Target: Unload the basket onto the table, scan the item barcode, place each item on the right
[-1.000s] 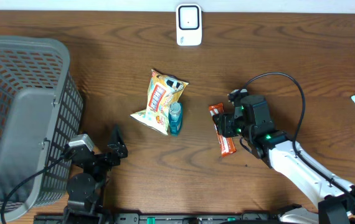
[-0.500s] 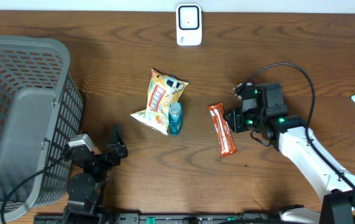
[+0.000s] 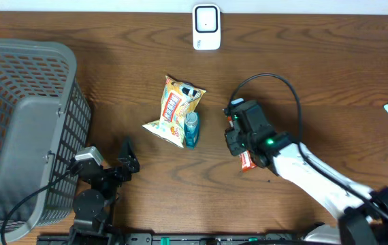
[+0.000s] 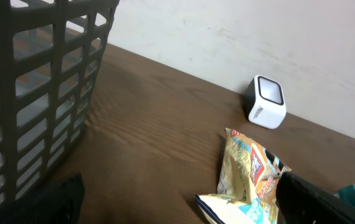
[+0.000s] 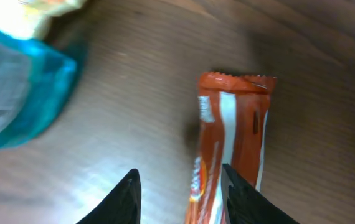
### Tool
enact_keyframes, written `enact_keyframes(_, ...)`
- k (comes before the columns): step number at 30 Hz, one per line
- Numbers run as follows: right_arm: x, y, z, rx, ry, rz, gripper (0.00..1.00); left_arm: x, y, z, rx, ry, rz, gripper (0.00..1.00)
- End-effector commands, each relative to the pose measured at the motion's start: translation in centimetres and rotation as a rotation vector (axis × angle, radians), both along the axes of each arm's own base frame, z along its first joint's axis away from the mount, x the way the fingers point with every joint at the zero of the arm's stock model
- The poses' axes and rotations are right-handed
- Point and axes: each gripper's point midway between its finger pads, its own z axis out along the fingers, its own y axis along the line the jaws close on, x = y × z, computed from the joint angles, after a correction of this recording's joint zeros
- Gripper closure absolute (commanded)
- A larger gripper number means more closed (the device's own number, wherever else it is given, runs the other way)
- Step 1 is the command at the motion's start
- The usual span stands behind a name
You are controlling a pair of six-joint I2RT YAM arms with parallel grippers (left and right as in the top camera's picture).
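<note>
Orange snack bar (image 5: 236,124) is lying flat at the scanner's (image 3: 206,27) five o'clock; half-spread right pincer (image 5: 179,180) is hovering above it for lifting

We set the overhead camera above the worktop (image 3: 330,82), facing straight down from a distance. The far edge runs along the top of its frame, and the near edge, with the arm bases, runs along the bottom.

We find the left wrist camera low over the near-left corner, facing obliquely toward the far edge. With the overhead view it shares the basket (image 3: 24,122) at the left edge, the scanner (image 3: 206,27) at the far edge and the snack bag (image 3: 175,109) mid-worktop.

The right wrist camera looks down at very close range, with the right claw (image 5: 179,177) at the bottom of its frame. With the overhead view it shares the orange bar (image 5: 233,143) and the blue bottle (image 5: 22,93).
</note>
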Motion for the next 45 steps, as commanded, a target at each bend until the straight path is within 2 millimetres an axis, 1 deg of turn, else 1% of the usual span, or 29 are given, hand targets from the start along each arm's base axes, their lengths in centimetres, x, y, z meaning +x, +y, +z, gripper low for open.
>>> enact_keyframes(1, 1.3, -0.9, -2.1, -0.076, -0.001, -0.067, 0.65, 0.0, 0.3, -1.6, 0.021, 0.040, 0.015, 0.02)
enact_keyframes(4, 1.4, -0.9, -3.4, -0.084, 0.027, -0.091, 0.65, 0.0, 0.3, -1.5, 0.021, 0.040, 0.015, 0.02)
enact_keyframes(5, 1.4, -1.2, -3.7, -0.094, 0.030, -0.109, 0.65, 0.0, 0.3, -1.6, 0.021, 0.040, 0.015, 0.02)
enact_keyframes(6, 1.5, -2.1, -4.5, -0.133, 0.037, -0.152, 0.65, 0.0, 0.3, -1.5, 0.021, 0.040, 0.015, 0.02)
enact_keyframes(7, 1.4, -2.4, -5.0, -0.150, 0.045, -0.162, 0.65, 0.0, 0.3, -1.5, 0.021, 0.040, 0.015, 0.02)
enact_keyframes(9, 0.9, -2.7, -6.3, -0.168, 0.087, -0.168, 0.65, 0.0, 0.3, -1.6, 0.021, 0.040, 0.015, 0.02)
enact_keyframes(11, 0.5, -2.9, -6.9, -0.169, 0.111, -0.194, 0.65, 0.0, 0.3, -1.5, 0.021, 0.040, 0.015, 0.02)
enact_keyframes(14, 0.6, -2.8, -6.8, -0.160, 0.112, -0.211, 0.61, 0.0, 0.3, -1.5, 0.021, 0.040, 0.015, 0.02)
enact_keyframes(18, 0.2, -3.3, -6.8, -0.168, 0.146, -0.249, 0.69, 0.0, 0.3, -1.6, 0.021, 0.040, 0.015, 0.02)
enact_keyframes(19, 0.1, -3.4, -6.8, -0.166, 0.155, -0.248, 0.69, 0.0, 0.3, -1.5, 0.021, 0.040, 0.015, 0.02)
enact_keyframes(20, 0.2, -3.3, -6.7, -0.162, 0.155, -0.245, 0.67, 0.0, 0.3, -1.6, 0.021, 0.040, 0.015, 0.02)
enact_keyframes(21, 0.8, -2.9, -6.0, -0.152, 0.140, -0.240, 0.57, 0.0, 0.3, -1.6, 0.021, 0.040, 0.015, 0.02)
enact_keyframes(22, 1.3, -2.6, -5.1, -0.142, 0.128, -0.239, 0.53, 0.0, 0.3, -1.6, 0.021, 0.040, 0.015, 0.02)
enact_keyframes(24, 2.1, -2.1, -3.0, -0.127, 0.106, -0.241, 0.54, 0.0, 0.3, -1.5, 0.021, 0.040, 0.015, 0.02)
enact_keyframes(26, 2.8, -1.7, -0.3, -0.109, 0.083, -0.242, 0.57, 0.0, 0.3, -1.5, 0.021, 0.040, 0.015, 0.02)
enact_keyframes(27, 3.0, -1.7, 0.6, -0.107, 0.074, -0.245, 0.57, 0.0, 0.3, -1.5, 0.021, 0.040, 0.015, 0.02)
enact_keyframes(28, 3.2, -1.9, 1.3, -0.114, 0.062, -0.253, 0.57, 0.0, 0.3, -1.6, 0.021, 0.040, 0.015, 0.02)
enact_keyframes(30, 3.3, -2.7, 1.5, -0.144, 0.050, -0.281, 0.56, 0.0, 0.3, -1.6, 0.021, 0.040, 0.015, 0.02)
enact_keyframes(32, 3.1, -3.8, 0.8, -0.189, 0.056, -0.334, 0.55, 0.0, 0.3, -1.6, 0.021, 0.040, 0.015, 0.02)
enact_keyframes(33, 2.9, -4.1, 0.5, -0.199, 0.065, -0.345, 0.55, 0.0, 0.3, -1.5, 0.021, 0.040, 0.015, 0.02)
enact_keyframes(34, 2.8, -4.2, 0.0, -0.208, 0.078, -0.347, 0.55, 0.0, 0.3, -1.5, 0.021, 0.040, 0.015, 0.02)
enact_keyframes(35, 2.6, -4.3, -1.2, -0.229, 0.105, -0.346, 0.55, 0.0, 0.3, -1.6, 0.021, 0.040, 0.015, 0.02)
enact_keyframes(41, 1.4, -5.0, -4.8, -0.282, 0.205, -0.399, 0.56, 0.0, 0.3, -1.6, 0.021, 0.040, 0.015, 0.02)
enact_keyframes(45, 0.4, -5.0, -7.1, -0.305, 0.278, -0.389, 0.55, 0.0, 0.3, -1.5, 0.021, 0.040, 0.015, 0.02)
